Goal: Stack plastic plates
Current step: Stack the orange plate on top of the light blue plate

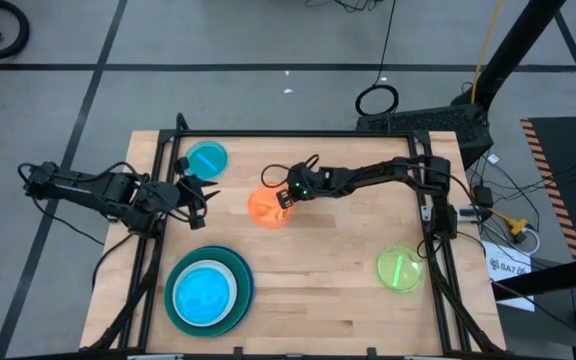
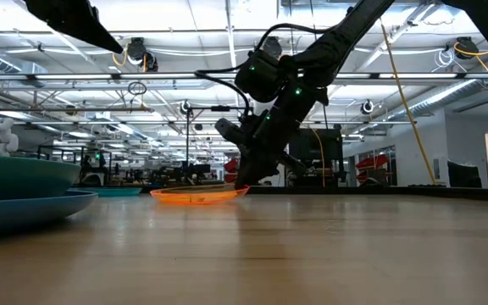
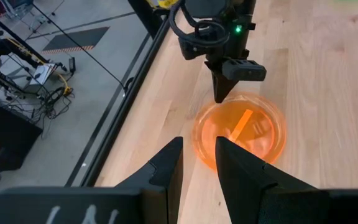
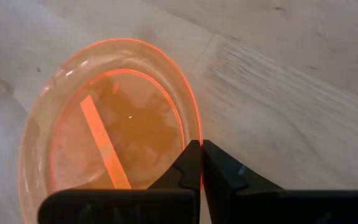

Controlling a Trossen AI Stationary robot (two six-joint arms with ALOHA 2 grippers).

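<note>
Right gripper (image 4: 201, 163) pinches the orange plate's (image 4: 104, 118) rim on the table (image 1: 348, 260).

From my station the light is even and fairly bright, coming from the ceiling strip lamps (image 2: 49, 52) visible in the low view. Shadows on the wooden table (image 1: 328, 270) are faint and soft. In the low view the arm above the orange plate (image 2: 198, 195) reads as a dark silhouette against the bright hall, and the tabletop nearest the lens is blurred. Just ahead of the right gripper (image 4: 201, 163) the orange plate's rim glows, with a straight strip of tape across its base. The right gripper's own fingers are soft, out of focus.
</note>
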